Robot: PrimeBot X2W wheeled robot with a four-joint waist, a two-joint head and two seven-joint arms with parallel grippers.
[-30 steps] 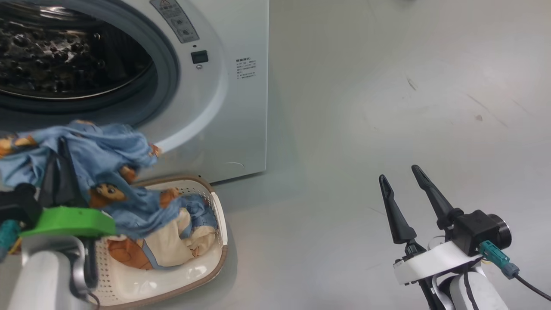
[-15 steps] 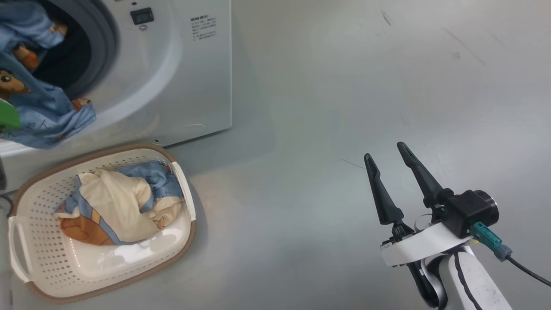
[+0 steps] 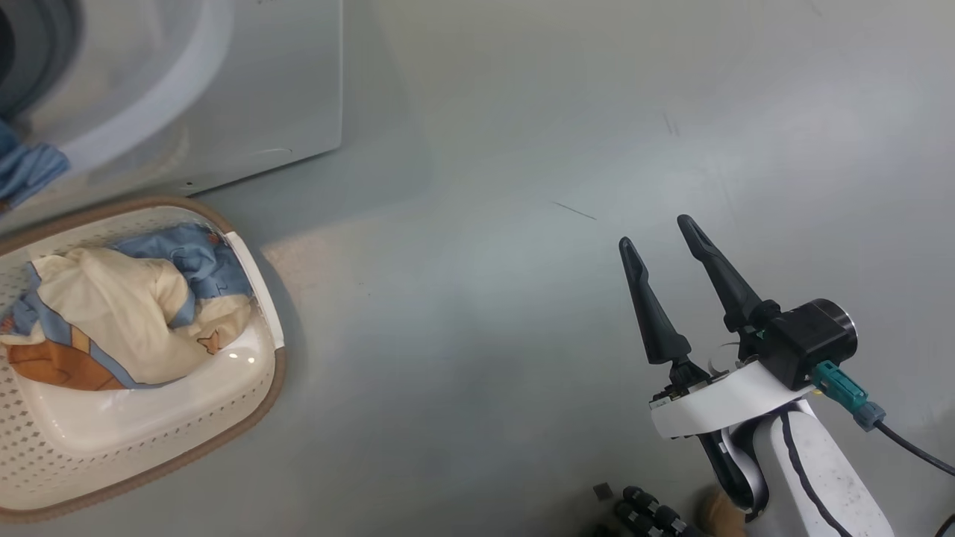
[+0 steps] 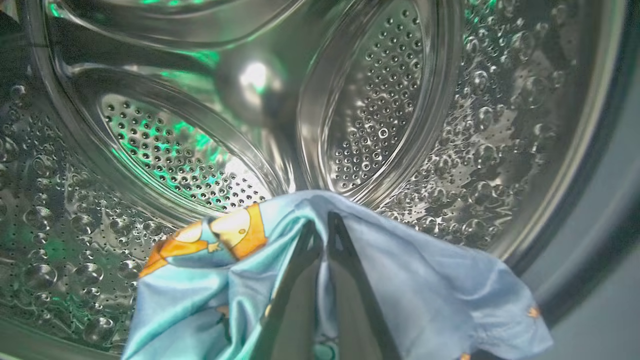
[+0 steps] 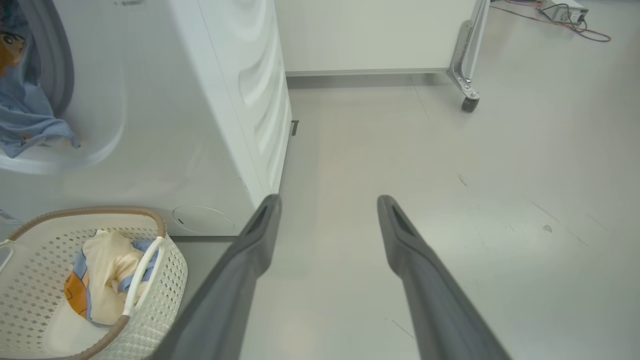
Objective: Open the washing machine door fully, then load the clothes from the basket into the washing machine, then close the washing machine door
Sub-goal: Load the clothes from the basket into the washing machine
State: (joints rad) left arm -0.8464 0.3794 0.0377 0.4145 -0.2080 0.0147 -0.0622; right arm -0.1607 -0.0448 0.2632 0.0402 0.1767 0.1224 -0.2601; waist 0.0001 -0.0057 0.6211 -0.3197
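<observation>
**Entry: loading step, first garment at the drum**

1. Left tool (image 4: pixel 322 222): two long dark fingers pinched together on a light blue cartoon-printed garment (image 4: pixel 410 285), which drapes over them inside the perforated steel drum (image 4: pixel 380 100).
2. Big white front-loading washing machine (image 3: pixel 246 89): its opening lies at the far left of the head view, with a blue corner of the garment at its edge.
3. Small cream-white perforated basket with a brown rim (image 3: pixel 257 388): stands on the floor just before the machine and holds a cream-and-blue bundle (image 3: pixel 112 321).
4. Grey floor (image 3: pixel 485 298): lies between the basket and the right arm.
5. Right tool (image 3: pixel 655 231): fingers spread wide, nothing between them, well apart from the basket.

**Next move, judged:** the garment probably needs carrying deeper, so that its trailing hem clears the lip. The left fingers then part and withdraw, and the bundle gets fetched.

**View notes:** the left wrist view gives the grip and the drum interior. The right wrist view shows the garment's tail hanging over the opening's lower lip. The head view places the basket and the idle right arm.
</observation>
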